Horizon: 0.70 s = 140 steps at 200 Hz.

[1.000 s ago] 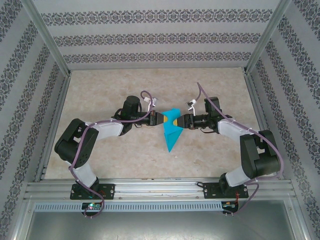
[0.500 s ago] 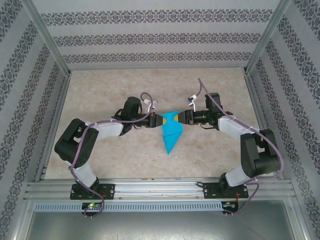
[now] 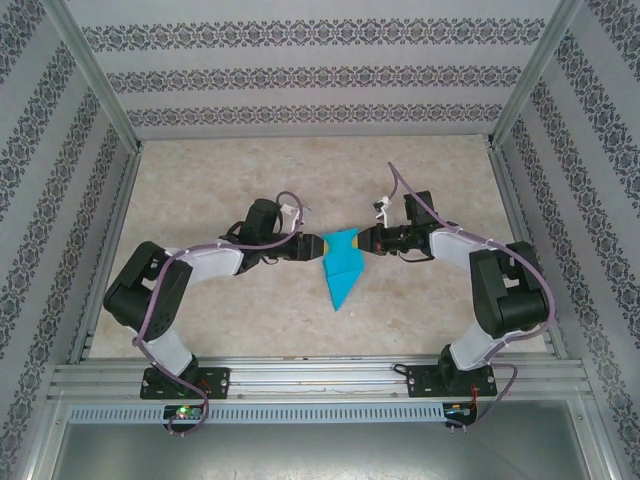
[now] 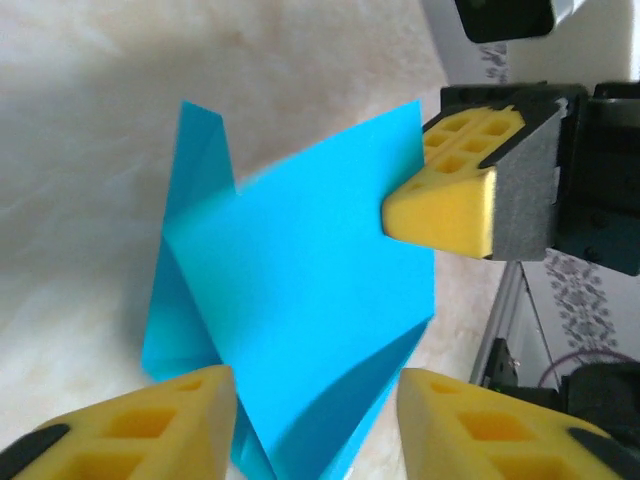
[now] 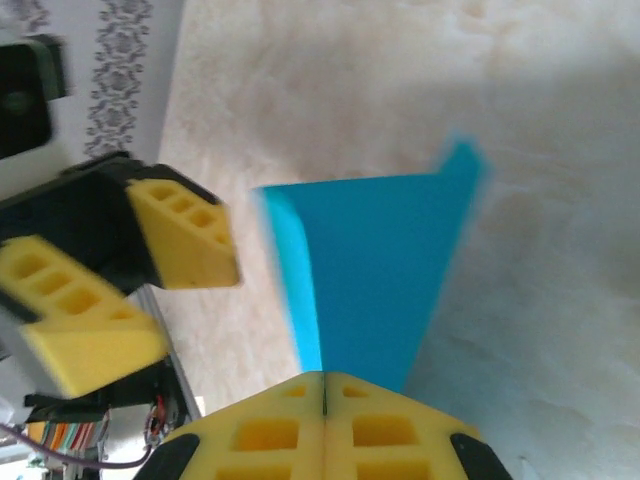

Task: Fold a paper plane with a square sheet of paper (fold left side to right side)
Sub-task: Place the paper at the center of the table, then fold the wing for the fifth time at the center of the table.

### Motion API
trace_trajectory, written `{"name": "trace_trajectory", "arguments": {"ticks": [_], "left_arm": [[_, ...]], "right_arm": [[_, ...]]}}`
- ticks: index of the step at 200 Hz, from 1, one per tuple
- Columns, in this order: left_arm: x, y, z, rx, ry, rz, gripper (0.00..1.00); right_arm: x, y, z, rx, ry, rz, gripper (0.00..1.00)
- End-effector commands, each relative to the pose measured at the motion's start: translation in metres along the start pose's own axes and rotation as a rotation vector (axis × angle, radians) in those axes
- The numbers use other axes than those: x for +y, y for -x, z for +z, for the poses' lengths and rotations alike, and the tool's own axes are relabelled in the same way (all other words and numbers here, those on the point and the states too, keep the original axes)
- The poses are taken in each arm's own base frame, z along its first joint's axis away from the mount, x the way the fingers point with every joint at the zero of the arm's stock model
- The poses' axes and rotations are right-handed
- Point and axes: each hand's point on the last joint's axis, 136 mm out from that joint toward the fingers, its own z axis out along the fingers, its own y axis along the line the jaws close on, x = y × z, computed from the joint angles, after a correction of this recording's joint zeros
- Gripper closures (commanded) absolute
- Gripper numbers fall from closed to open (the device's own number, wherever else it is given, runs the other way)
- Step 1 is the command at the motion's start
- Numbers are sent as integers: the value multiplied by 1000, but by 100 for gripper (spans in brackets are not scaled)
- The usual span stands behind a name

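The paper plane (image 3: 340, 268) hangs above the middle of the table (image 3: 200, 200), its far end pinched in my closed right gripper (image 3: 366, 240). My left gripper (image 3: 317, 246) stands parted just left of it, gripping nothing. With only one pinch, I judge any pull could swing it or spring the folds.

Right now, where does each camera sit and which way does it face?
Top external: above, behind the bases, looking down on the table; both arms, left gripper, right gripper, blue paper.
Left wrist: on the left arm, facing past its open fingers to the paper and right gripper.
Right wrist: facing past its shut fingers, clamped on the paper, toward the left gripper.
Shared: all see the paper.
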Motion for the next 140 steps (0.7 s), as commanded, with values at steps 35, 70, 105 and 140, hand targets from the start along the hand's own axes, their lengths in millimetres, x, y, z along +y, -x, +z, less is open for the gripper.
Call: {"name": "trace_trajectory", "arguments": {"ticks": [35, 70, 105, 140], "left_arm": [[2, 4, -51, -15, 294, 169, 48], [-27, -29, -50, 126, 451, 365, 49], [-58, -68, -17, 229, 533, 539, 50], [-73, -94, 22, 307, 562, 634, 50]], "right_arm": [[-32, -1, 0, -10, -164, 144, 100], [-44, -7, -7, -11, -227, 306, 100], [-45, -11, -8, -20, -218, 423, 100], [-42, -8, -9, -28, -214, 456, 100]]}}
